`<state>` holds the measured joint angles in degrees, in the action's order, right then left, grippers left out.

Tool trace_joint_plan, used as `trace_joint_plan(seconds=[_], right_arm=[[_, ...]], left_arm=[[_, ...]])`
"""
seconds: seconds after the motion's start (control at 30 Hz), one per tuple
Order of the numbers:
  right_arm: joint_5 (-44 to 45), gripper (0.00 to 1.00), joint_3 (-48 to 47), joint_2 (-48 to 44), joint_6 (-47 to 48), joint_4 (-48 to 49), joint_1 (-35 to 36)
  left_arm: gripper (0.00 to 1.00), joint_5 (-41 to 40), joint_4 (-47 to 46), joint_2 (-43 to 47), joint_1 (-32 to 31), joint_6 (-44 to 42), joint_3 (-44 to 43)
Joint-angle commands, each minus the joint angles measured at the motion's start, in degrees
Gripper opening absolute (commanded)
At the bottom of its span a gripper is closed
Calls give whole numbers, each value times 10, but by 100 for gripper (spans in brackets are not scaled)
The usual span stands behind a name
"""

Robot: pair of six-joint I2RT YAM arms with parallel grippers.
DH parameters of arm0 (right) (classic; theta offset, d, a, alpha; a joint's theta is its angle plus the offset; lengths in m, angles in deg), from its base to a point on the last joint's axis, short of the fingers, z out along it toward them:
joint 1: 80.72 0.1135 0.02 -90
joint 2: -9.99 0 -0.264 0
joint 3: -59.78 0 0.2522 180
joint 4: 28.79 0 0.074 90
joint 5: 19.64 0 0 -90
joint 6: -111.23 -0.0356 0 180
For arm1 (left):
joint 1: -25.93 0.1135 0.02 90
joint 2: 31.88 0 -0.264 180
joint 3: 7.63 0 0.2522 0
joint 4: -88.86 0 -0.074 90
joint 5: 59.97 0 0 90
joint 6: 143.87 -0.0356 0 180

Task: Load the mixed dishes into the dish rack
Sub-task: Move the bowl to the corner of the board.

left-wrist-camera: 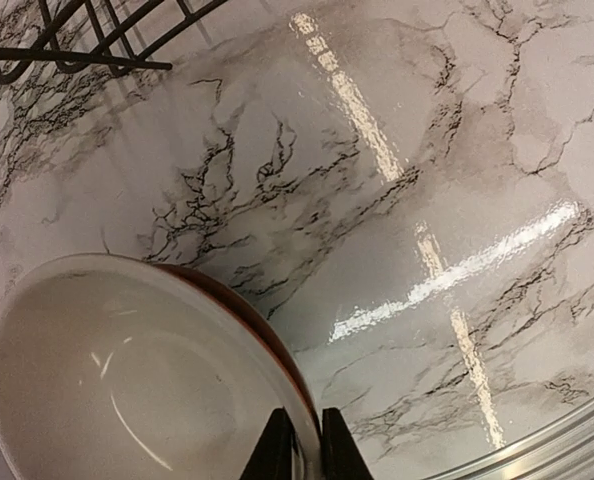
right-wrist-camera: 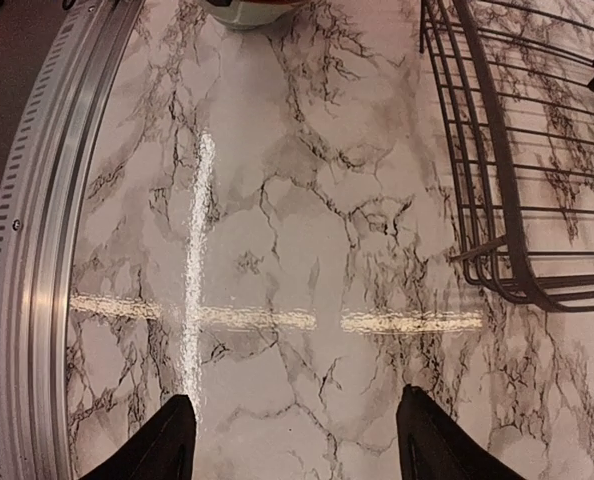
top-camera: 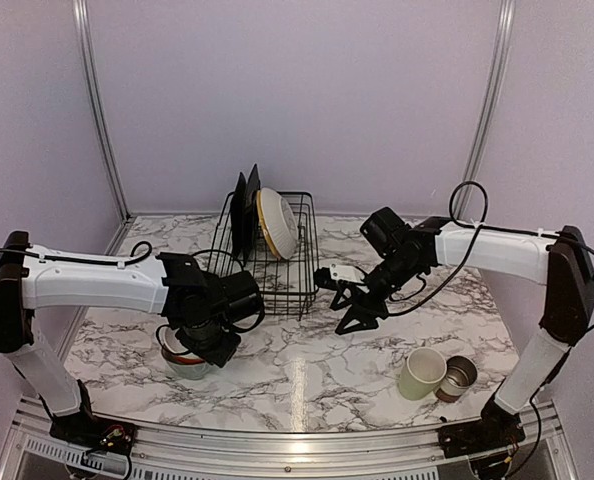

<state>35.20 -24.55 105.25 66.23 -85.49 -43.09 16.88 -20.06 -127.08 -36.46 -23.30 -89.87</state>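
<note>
The white bowl [top-camera: 184, 360] [left-wrist-camera: 127, 380], nested in a red bowl and a pale green one, sits on the marble table at the near left. My left gripper [top-camera: 205, 345] [left-wrist-camera: 307, 450] is shut on its rim, one finger inside and one outside. The black wire dish rack [top-camera: 295, 262] stands mid-table at the back; in it black square plates [top-camera: 243, 212] and the yellow plate [top-camera: 277, 222] stand on edge. My right gripper [top-camera: 355, 305] [right-wrist-camera: 297, 440] hangs open just right of the rack, holding nothing. A pale green mug [top-camera: 421, 373] and a small grey-brown cup [top-camera: 458, 377] lie near right.
A corner of the rack [left-wrist-camera: 77, 40] shows at the top left of the left wrist view. In the right wrist view the rack's side [right-wrist-camera: 517, 200] is on the right, the bowls [right-wrist-camera: 247, 8] at the top, and the table's metal edge rail [right-wrist-camera: 37, 250] on the left.
</note>
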Motion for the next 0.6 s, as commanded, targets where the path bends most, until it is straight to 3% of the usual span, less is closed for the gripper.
trace_joint_plan(seconds=[0.0, 0.2, 0.33, 0.57], right_arm=[[12, 67, -21, 12, -6, -4, -4], [8, 67, -33, 26, -3, -12, -4], [7, 67, -33, 28, -1, -11, -4], [8, 67, -23, 24, 4, -9, -4]], left_arm=[[0, 6, -19, 17, 3, -7, 6], [0, 62, -50, 22, -2, 1, 8], [7, 91, -47, 35, -11, 5, -20], [11, 104, 9, 37, -11, 14, -48]])
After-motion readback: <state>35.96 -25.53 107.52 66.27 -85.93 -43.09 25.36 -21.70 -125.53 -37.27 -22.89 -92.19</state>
